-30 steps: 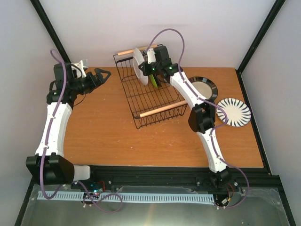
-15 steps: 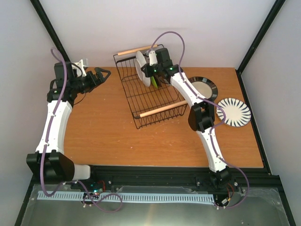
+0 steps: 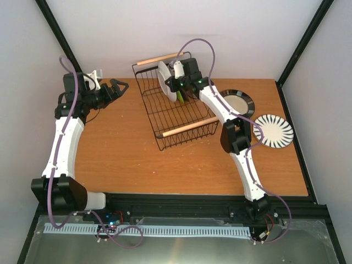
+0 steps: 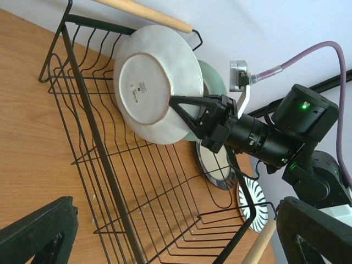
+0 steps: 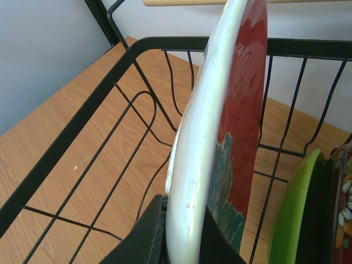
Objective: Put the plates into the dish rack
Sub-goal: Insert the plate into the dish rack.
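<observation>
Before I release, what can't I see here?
Lower rim of the red plate: right wrist view, hidden by the right claw, so its seating in the rack is unclear.
Most of the floral plate: cut off by the right wrist view's edge.
Most of the mint plate: left wrist view, behind the red plate.

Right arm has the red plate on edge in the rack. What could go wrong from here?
1. The right gripper pinches the red plate only at its rim; released before it seats between the wires of the rack, it could topple or roll.
2. The lime plate stands close beside it, so a sideways shift might knock the two together.
</observation>
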